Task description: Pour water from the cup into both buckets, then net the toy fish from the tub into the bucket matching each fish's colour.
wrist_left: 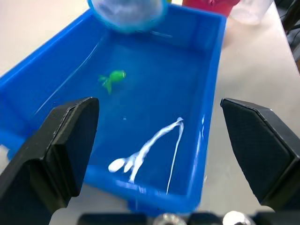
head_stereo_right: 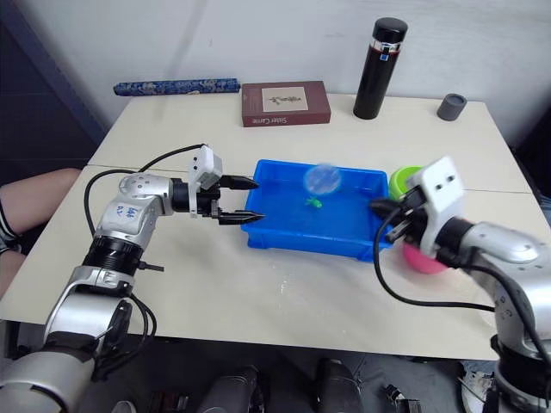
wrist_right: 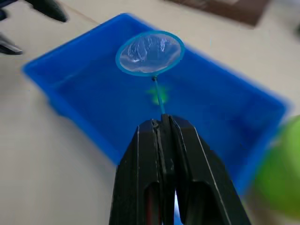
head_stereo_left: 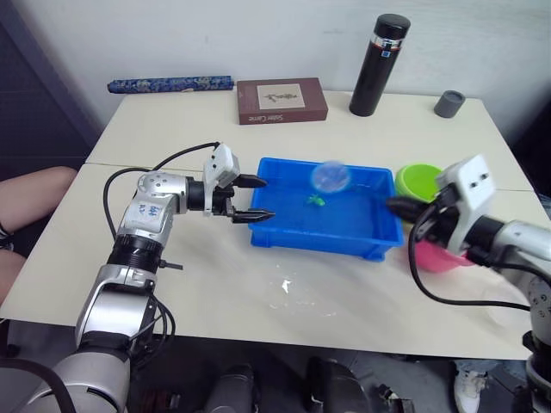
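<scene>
The blue tub [head_stereo_left: 319, 244] holds water and a small green toy fish [head_stereo_left: 315, 200], which also appears in the left wrist view [wrist_left: 112, 78]. My right gripper [wrist_right: 162, 123] is shut on the thin handle of the net. The net's blue-rimmed hoop [head_stereo_left: 331, 177] hangs above the tub's far side, just past the fish. My left gripper [head_stereo_left: 256, 200] is open and empty at the tub's left end. The green bucket [head_stereo_left: 418, 180] and the pink bucket [head_stereo_left: 438, 257] stand right of the tub, partly behind my right arm. An edge of the clear cup [wrist_left: 252, 10] shows past the pink bucket.
A tall black flask [head_stereo_left: 377, 64], a small grey cup [head_stereo_left: 448, 103], a brown box [head_stereo_left: 281, 101] and a blue patterned roll [head_stereo_left: 170, 83] line the table's far edge. Spilled water [head_stereo_left: 287, 287] lies in front of the tub. A person's bare legs show at the left.
</scene>
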